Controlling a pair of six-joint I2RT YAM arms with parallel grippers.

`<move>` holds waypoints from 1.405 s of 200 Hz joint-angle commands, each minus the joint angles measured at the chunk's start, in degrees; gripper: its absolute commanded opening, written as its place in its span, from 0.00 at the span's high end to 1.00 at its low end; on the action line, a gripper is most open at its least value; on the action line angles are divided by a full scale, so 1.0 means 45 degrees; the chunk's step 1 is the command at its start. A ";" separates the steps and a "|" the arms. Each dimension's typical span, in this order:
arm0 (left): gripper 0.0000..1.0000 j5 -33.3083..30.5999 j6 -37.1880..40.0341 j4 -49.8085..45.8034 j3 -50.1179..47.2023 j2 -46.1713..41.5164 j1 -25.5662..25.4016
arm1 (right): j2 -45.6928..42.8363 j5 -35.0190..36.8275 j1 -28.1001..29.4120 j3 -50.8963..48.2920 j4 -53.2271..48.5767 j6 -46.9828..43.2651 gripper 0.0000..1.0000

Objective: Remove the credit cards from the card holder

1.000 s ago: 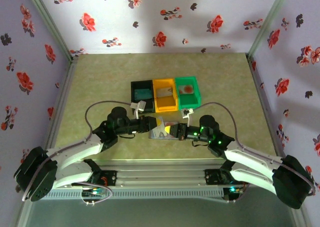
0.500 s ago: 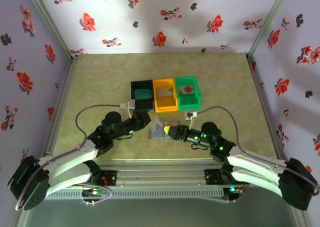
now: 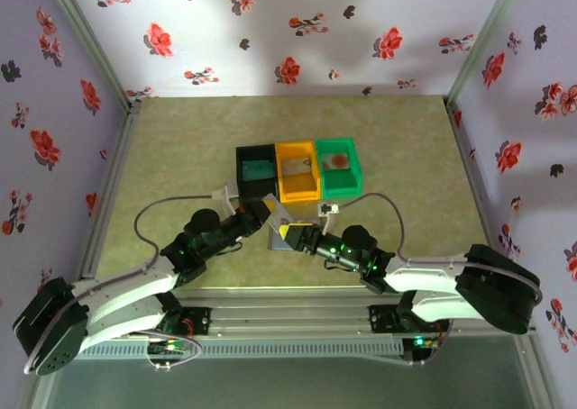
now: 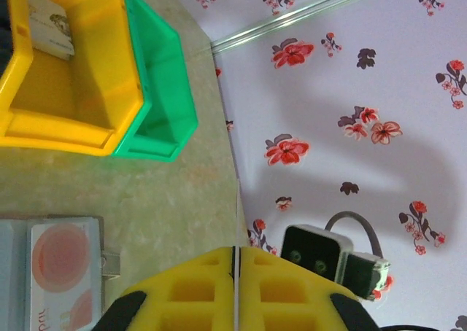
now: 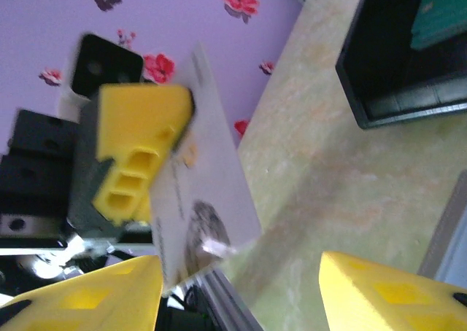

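Yellow pads of my left gripper [image 4: 235, 291] are pressed flat together on the thin edge of a pale card [image 5: 208, 200], which it holds up off the table. My right gripper [image 5: 241, 273] stands with its jaws well apart and nothing between them.

What matters for my next move is how that card lies to the right gripper. In the right wrist view it sits ahead and a little left of the gap's centre. Its long axis slants from upper left down to lower right, and its free lower end points toward my open jaws. I judge a handover would need the right wrist turned to meet that slant. Otherwise the left arm, already holding the card, is the one to carry it off.

Flat on the table, the grey card holder [image 4: 11, 265] lies below and right of the left gripper, with a red-blotted card [image 4: 62, 269] in it. In the top view the right gripper looks nearer the holder.
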 commanded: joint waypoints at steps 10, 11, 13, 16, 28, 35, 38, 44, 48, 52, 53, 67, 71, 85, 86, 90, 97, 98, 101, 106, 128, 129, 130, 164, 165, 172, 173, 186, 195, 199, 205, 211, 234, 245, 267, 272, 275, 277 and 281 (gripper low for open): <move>1.00 -0.0610 -0.0334 0.0927 -0.0392 -0.0101 -0.0197 | 0.0238 0.0496 0.0090 0.1009 0.1388 -0.0565 0.46; 1.00 -0.0610 -0.0334 0.0930 -0.0396 -0.0102 -0.0197 | 0.0249 0.0486 0.0098 0.1034 0.1383 -0.0572 0.47; 1.00 -0.0610 -0.0334 0.0942 -0.0398 -0.0102 -0.0198 | 0.0292 0.0454 0.0099 0.1088 0.1388 -0.0577 0.48; 1.00 -0.0627 -0.0334 0.0951 -0.0409 -0.0102 -0.0208 | 0.0345 0.0422 0.0100 0.1149 0.1415 -0.0602 0.50; 1.00 -0.0649 -0.0353 0.0970 -0.0404 -0.0092 -0.0227 | 0.0574 0.0342 0.0111 0.1307 0.1540 -0.0588 0.58; 1.00 -0.0674 -0.0344 0.0996 -0.0415 -0.0121 -0.0218 | 0.0688 0.0302 0.0103 0.1356 0.1615 -0.0565 0.60; 1.00 -0.0686 -0.0335 0.0992 -0.0418 -0.0112 -0.0223 | 0.0736 0.0283 0.0110 0.1368 0.1653 -0.0550 0.61; 1.00 -0.0735 -0.0353 0.0939 -0.0418 -0.0148 -0.0218 | 0.0840 0.0244 0.0096 0.1410 0.1793 -0.0529 0.64; 1.00 -0.0773 -0.0370 0.0905 -0.0427 -0.0147 -0.0218 | 0.0894 0.0223 0.0108 0.1409 0.1885 -0.0506 0.67; 1.00 -0.0812 -0.0373 0.0884 -0.0428 -0.0177 -0.0218 | 0.0945 0.0227 0.0100 0.1407 0.1968 -0.0486 0.69; 1.00 -0.0818 -0.0373 0.0889 -0.0443 -0.0179 -0.0218 | 0.0964 0.0234 0.0093 0.1409 0.1985 -0.0483 0.69; 0.88 -0.0973 -0.0388 0.0856 -0.0477 -0.0227 -0.0218 | 0.0979 0.0310 0.0099 0.1371 0.2100 -0.0481 0.77; 0.83 -0.1014 -0.0392 0.0822 -0.0468 -0.0250 -0.0218 | 0.0945 0.0346 0.0103 0.1368 0.2067 -0.0518 0.79; 0.62 -0.1040 -0.0308 0.0654 -0.0436 -0.0287 -0.0222 | 0.0641 0.0585 0.0098 0.1332 0.1737 -0.0647 0.91; 0.61 -0.1040 -0.0292 0.0637 -0.0418 -0.0292 -0.0220 | 0.0607 0.0609 0.0102 0.1323 0.1693 -0.0661 0.91; 0.58 -0.1030 -0.0235 0.0543 -0.0394 -0.0324 -0.0218 | 0.0458 0.0703 0.0083 0.1315 0.1514 -0.0735 0.96; 0.54 -0.1040 -0.0119 0.0323 -0.0318 -0.0451 -0.0218 | 0.0156 0.0860 0.0045 0.1296 0.1130 -0.0838 1.00; 0.53 -0.1030 -0.0109 0.0286 -0.0310 -0.0472 -0.0218 | 0.0081 0.0883 0.0027 0.1295 0.1058 -0.0854 1.00; 0.51 -0.1029 -0.0027 0.0158 -0.0288 -0.0544 -0.0208 | -0.0118 0.0961 0.0001 0.1280 0.0820 -0.0928 1.00; 0.46 -0.1035 0.0076 -0.0203 -0.0232 -0.0684 -0.0199 | -0.0468 0.1071 -0.0054 0.1275 0.0381 -0.1044 1.00; 0.33 -0.1241 0.0909 -0.2883 0.0254 -0.1906 -0.0058 | -0.2324 0.0638 -0.0877 0.1833 -0.3191 -0.1521 1.00; 0.32 -0.1258 0.0952 -0.3036 0.0269 -0.1981 -0.0050 | -0.2399 0.0606 -0.0932 0.1857 -0.3368 -0.1557 1.00; 0.32 -0.1256 0.0993 -0.3190 0.0306 -0.2047 -0.0036 | -0.2475 0.0580 -0.0980 0.1888 -0.3535 -0.1576 1.00; 0.07 -0.1643 0.2799 -0.8418 0.1724 -0.3972 0.0481 | -0.3657 -0.1575 -0.3488 0.3851 -0.9995 -0.2834 1.00; 0.06 -0.1664 0.2854 -0.8567 0.1756 -0.4010 0.0493 | -0.3632 -0.1653 -0.3566 0.3891 -1.0188 -0.2888 1.00; 0.01 -0.1698 0.3173 -0.9472 0.2068 -0.4191 0.0631 | -0.3305 -0.2296 -0.4083 0.4636 -1.1433 -0.3298 1.00; 0.01 -0.1710 0.3216 -0.9592 0.2104 -0.4217 0.0656 | -0.3241 -0.2394 -0.4166 0.4762 -1.1630 -0.3374 1.00; 0.00 -0.1706 0.3708 -1.0824 0.2474 -0.4506 0.0948 | -0.2075 -0.3119 -0.4910 0.6442 -1.4076 -0.4305 1.00; 0.00 -0.1694 0.3982 -1.1438 0.2674 -0.4658 0.1135 | -0.1104 -0.3651 -0.5304 0.7535 -1.5446 -0.4912 1.00; 0.00 -0.1687 0.4079 -1.1700 0.2748 -0.4722 0.1227 | -0.0746 -0.3801 -0.5459 0.7938 -1.6011 -0.5195 1.00; 0.00 -0.1683 0.4206 -1.2006 0.2844 -0.4800 0.1317 | -0.0182 -0.3872 -0.5673 0.8602 -1.6723 -0.5534 1.00; 0.00 -0.1665 0.4365 -1.2261 0.2950 -0.4856 0.1391 | 0.0290 -0.3791 -0.5849 0.9041 -1.7129 -0.5770 1.00; 0.00 -0.1704 0.4731 -1.2966 0.3242 -0.4849 0.1554 | 0.2183 -0.3898 -0.6082 1.1052 -1.8652 -0.6866 1.00; 0.00 -0.1738 0.4797 -1.3086 0.3224 -0.4817 0.1579 | 0.3177 -0.3930 -0.6174 1.2022 -1.9316 -0.7244 1.00; 0.00 -0.1750 0.4816 -1.3110 0.3160 -0.4683 0.1618 | 0.5011 -0.3989 -0.6478 1.3792 -2.0190 -0.7767 1.00; 0.00 -0.1757 0.4814 -1.3110 0.3144 -0.4655 0.1618 | 0.5493 -0.4130 -0.6538 1.4371 -2.0571 -0.7932 1.00; 0.00 -0.1747 0.4804 -1.3135 0.3142 -0.4636 0.1618 | 0.5829 -0.4267 -0.6567 1.4738 -2.0844 -0.8116 1.00; 0.00 -0.1744 0.4818 -1.3131 0.3147 -0.4620 0.1618 | 0.6047 -0.4308 -0.6587 1.4997 -2.1044 -0.8224 1.00; 0.00 -0.1731 0.4838 -1.3147 0.3152 -0.4613 0.1616 | 0.6467 -0.4363 -0.6620 1.5464 -2.1404 -0.8392 1.00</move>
